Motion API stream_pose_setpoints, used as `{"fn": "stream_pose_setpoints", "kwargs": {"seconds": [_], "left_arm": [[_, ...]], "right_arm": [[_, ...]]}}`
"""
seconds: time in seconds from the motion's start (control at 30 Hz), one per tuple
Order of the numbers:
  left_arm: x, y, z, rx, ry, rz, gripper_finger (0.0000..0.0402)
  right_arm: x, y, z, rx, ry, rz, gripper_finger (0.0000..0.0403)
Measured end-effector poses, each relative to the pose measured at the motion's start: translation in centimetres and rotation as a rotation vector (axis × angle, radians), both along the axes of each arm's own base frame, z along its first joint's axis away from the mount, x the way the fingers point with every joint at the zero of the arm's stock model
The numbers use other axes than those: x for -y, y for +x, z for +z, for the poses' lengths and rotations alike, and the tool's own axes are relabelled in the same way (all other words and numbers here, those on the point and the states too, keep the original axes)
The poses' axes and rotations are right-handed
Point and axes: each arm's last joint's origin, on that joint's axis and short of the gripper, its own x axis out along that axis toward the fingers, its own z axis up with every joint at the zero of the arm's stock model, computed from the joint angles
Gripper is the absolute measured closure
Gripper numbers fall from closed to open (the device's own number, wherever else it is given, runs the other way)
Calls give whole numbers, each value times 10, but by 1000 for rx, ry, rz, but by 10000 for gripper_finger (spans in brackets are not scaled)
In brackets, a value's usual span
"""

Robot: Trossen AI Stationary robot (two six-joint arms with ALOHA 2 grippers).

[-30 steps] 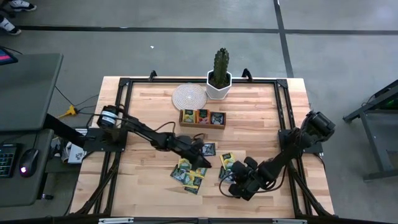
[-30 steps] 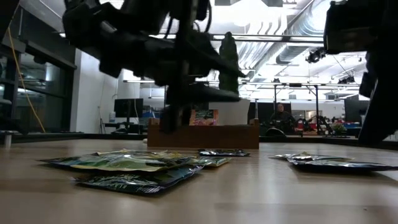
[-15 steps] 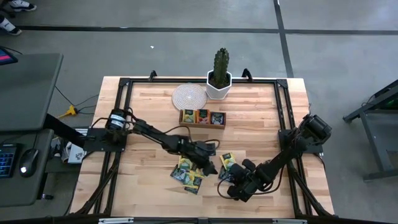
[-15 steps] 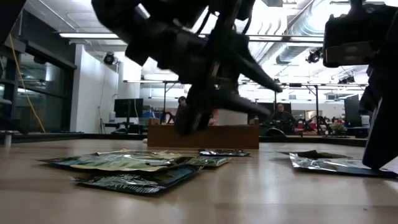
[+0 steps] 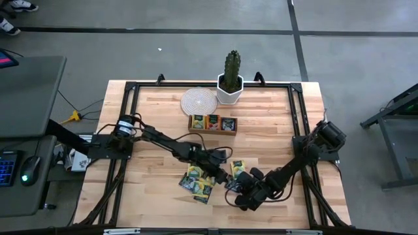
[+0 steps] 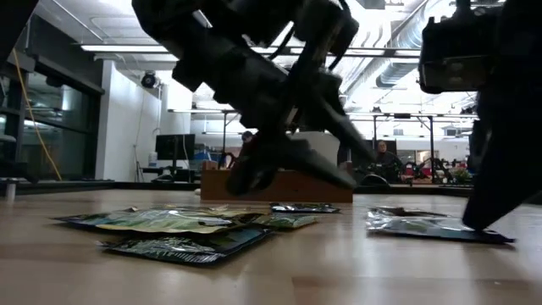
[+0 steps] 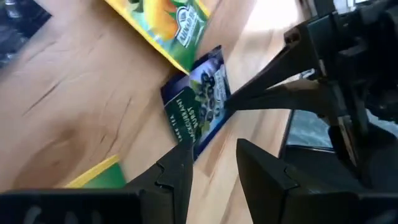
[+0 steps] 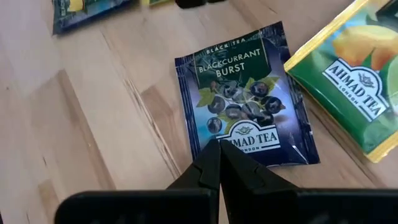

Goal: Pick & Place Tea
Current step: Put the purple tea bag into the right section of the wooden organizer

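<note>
Right wrist view: right gripper (image 8: pixel 219 163) jaws together on flat blue packet (image 8: pixel 249 106); thin, light, slippery. Lift an edge. Left gripper (image 7: pixel 211 162) jaws apart.

- a green cactus (image 5: pixel 232 66) in a white hexagonal pot (image 5: pixel 229 92), upright at the far edge of the pale wooden worktop (image 5: pixel 157 111)
- a round woven coaster (image 5: pixel 198 100), just beside the pot

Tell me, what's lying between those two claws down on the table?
A dark blue tea packet. The right wrist view shows the shut right claw at its edge; the left wrist view shows the left claw at the same packet, no other thing between.
</note>
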Motion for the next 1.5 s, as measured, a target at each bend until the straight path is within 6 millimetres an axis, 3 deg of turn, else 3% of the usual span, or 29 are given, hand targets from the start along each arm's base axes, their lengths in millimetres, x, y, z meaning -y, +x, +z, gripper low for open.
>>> {"fn": "stream_pose_setpoints", "kwargs": {"seconds": [0.13,0.63,0.8,1.5], "left_arm": [[-2,-4,-9,-66,36,27,280],[-4,-8,-12,-127,72,53,280],[-4,-7,-23,-165,50,52,280],[-11,-3,-24,-117,68,25,284]], "right_arm": [[1,4,-3,22,1,-6,403],[8,15,-4,69,-16,-23,403],[13,19,-4,75,-29,-18,403],[37,41,0,124,-34,3,403]]}}
